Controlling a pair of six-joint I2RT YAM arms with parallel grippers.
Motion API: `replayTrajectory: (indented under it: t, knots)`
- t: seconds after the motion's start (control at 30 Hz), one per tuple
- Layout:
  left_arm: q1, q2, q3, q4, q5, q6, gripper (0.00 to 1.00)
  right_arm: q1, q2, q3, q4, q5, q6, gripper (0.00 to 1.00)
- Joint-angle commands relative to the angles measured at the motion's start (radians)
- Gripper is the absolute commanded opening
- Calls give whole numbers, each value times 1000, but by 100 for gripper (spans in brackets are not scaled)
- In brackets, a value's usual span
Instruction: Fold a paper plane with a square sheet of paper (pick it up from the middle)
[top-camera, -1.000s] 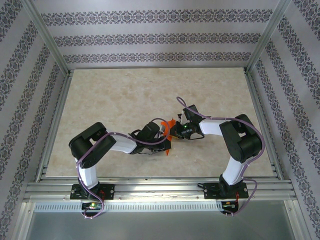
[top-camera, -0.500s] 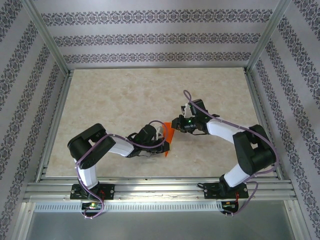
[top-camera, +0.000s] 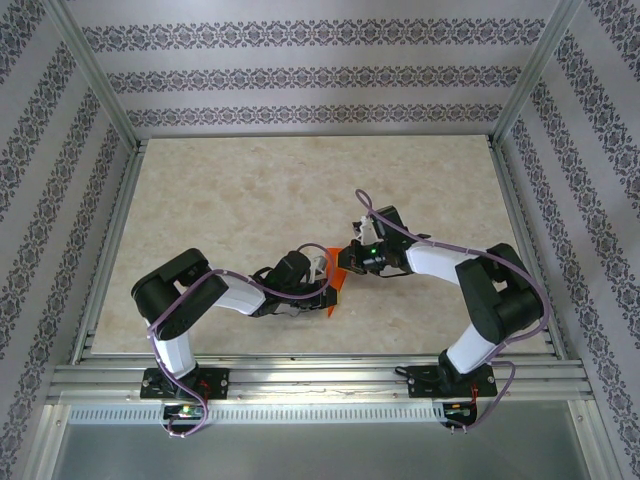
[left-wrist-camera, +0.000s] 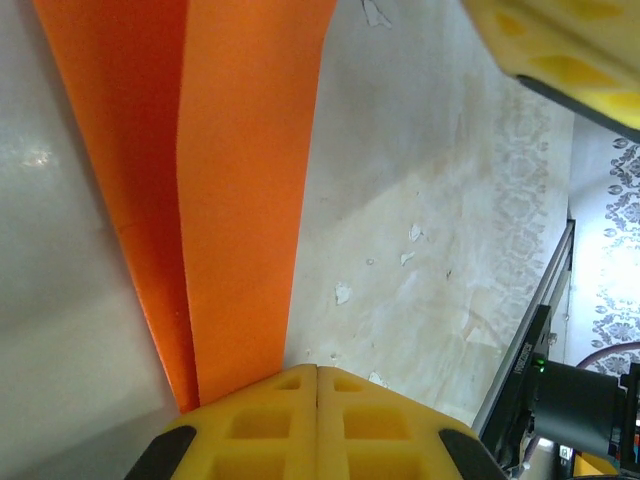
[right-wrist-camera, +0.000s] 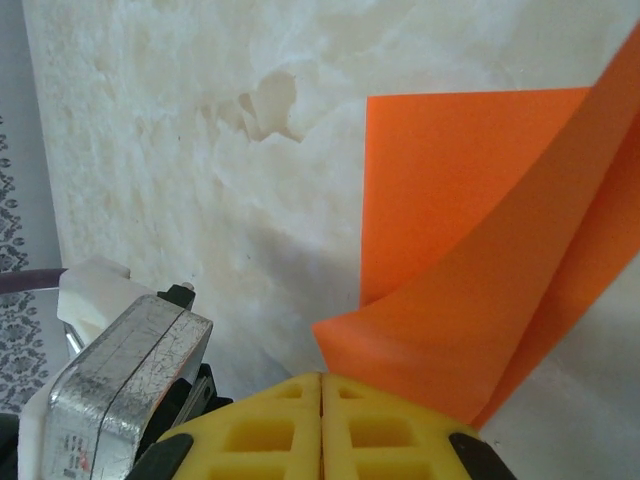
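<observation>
Currently | square sheet of paper: orange, creased, spanning both grippers over table near-centre | left gripper: pads pinched together on its near end | right gripper: pads pinched together on its far end

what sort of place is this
Probably a robot test cell: an aluminium frame boxes in a marble-look table, patterned panels wall it, and the left arm and right arm are bolted at its near edge.
</observation>
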Motion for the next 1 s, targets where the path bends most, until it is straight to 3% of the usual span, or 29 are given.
replayTrajectory:
  t: [0.0,0.97]
  knots:
    - [-8,6,-44,-193,40,30,0,14,21,-9,18,-23,-48,8]
    - [-8,3,-48,-264,49,74,0,-109,213,98,13,20,-97,9]
